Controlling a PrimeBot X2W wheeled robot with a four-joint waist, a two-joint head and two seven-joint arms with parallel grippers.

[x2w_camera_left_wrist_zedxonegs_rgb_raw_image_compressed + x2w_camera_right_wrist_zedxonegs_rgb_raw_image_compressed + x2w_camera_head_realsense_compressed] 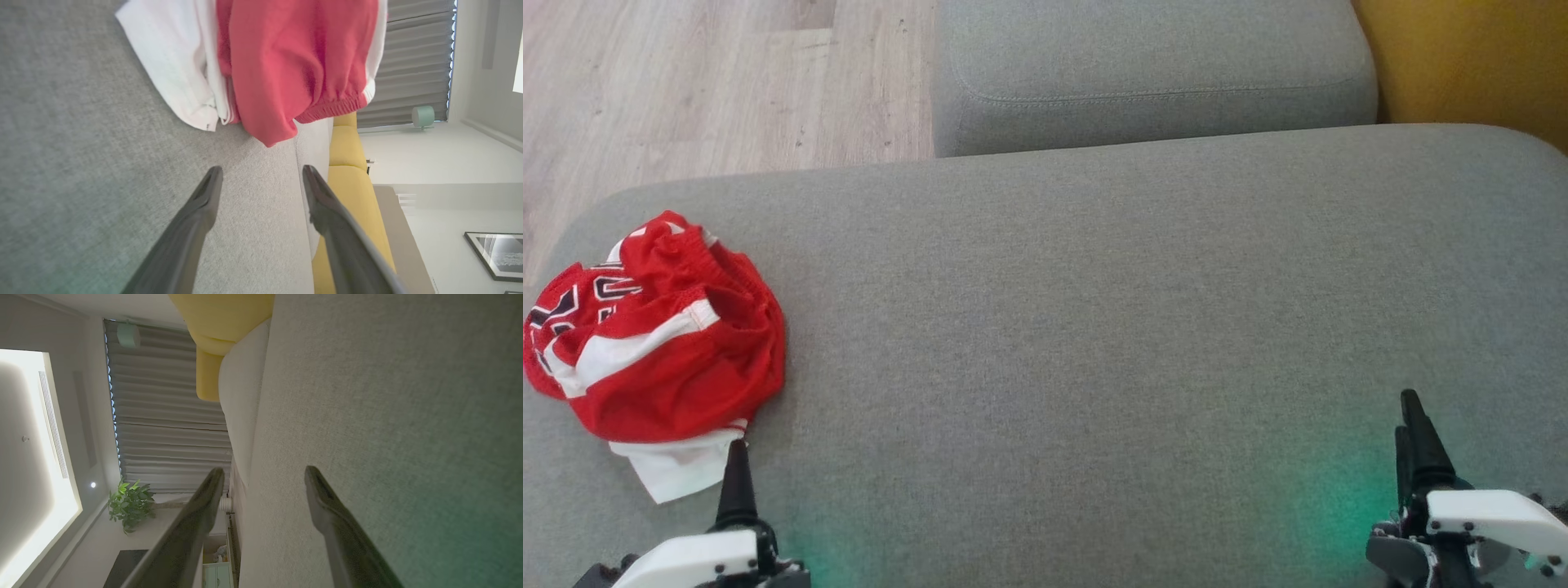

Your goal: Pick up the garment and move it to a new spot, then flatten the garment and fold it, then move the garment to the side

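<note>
Grey sofa seat [1111,278] on pale wood floor [686,82], yellow upholstery [1462,57] beside it. Curtains [163,433] hang near a potted plant [130,504].

garment [654,335]: left on cushion [1094,327] | left hand [262,173]: just before it | right hand [264,470]: far right

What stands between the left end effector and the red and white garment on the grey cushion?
Nothing visible does. The left end effector is open and points straight at the garment, close to its white hem. Bare grey cushion lies in the short gap between them.
</note>
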